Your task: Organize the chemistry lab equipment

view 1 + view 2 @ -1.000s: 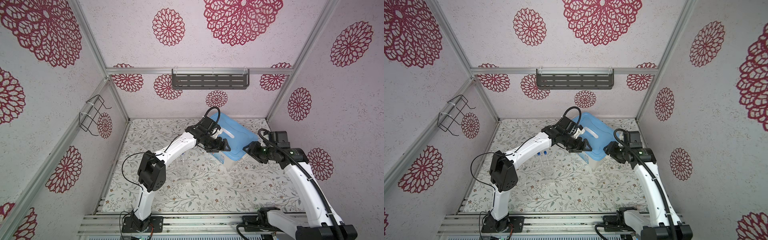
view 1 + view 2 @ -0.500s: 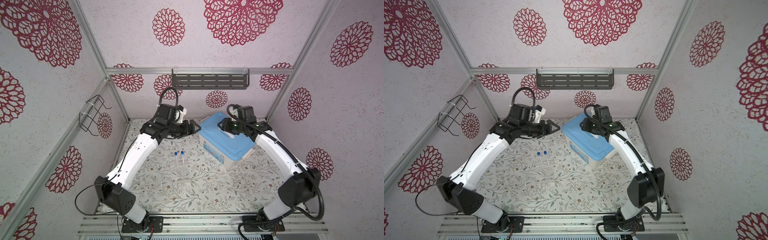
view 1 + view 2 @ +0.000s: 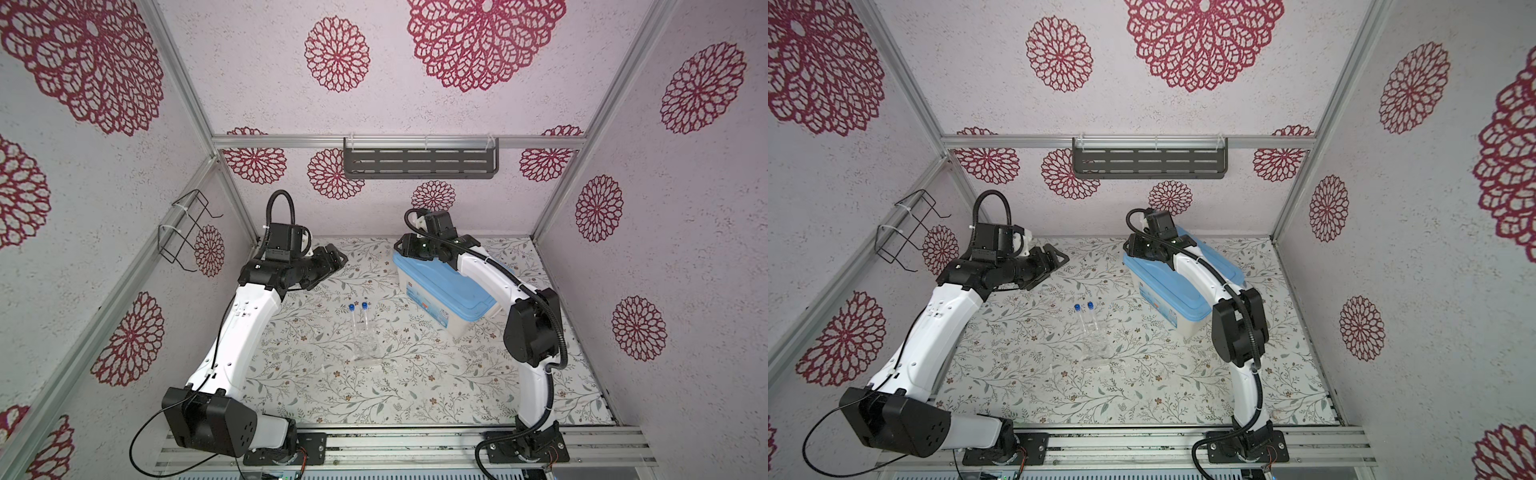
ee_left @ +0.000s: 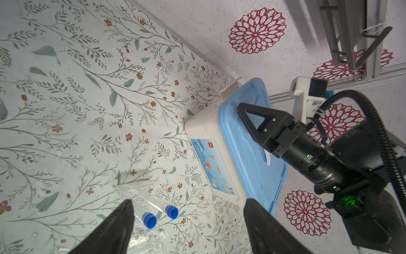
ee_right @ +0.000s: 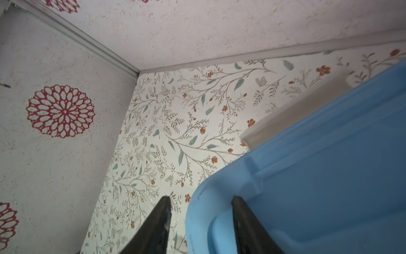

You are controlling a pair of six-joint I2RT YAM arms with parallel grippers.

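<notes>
Tubes [image 3: 359, 322], two, blue-capped, are seen in both top views upright in the clear stand [image 3: 365, 353] mid-table, well apart from either arm; no bowl, pestle or dish is found in any view. The left gripper [image 3: 330, 270] is held released above the table [image 3: 311, 386] toward the back left corner. The right gripper [image 3: 405, 249] is poised at the far corner of the blue lid [image 3: 449, 282] on the white tub [image 3: 428, 309]. From the left wrist, the left jaws are shown wide and empty, tubes and stand lying well beyond them. From the right wrist, the right jaws are shown parted astride the lid's corner, one finger outside the rim, one over it; contact cannot be told. Lid removal is judged the step in hand: the outer finger should be set under the lip before closing, and the tub steadied so it is not dragged toward the stand. The flat floral surface is enclosed by rosette-papered walls [image 3: 685, 208]; a grey shelf [image 3: 419, 164] and a wire basket [image 3: 185, 232] are hung on them.
</notes>
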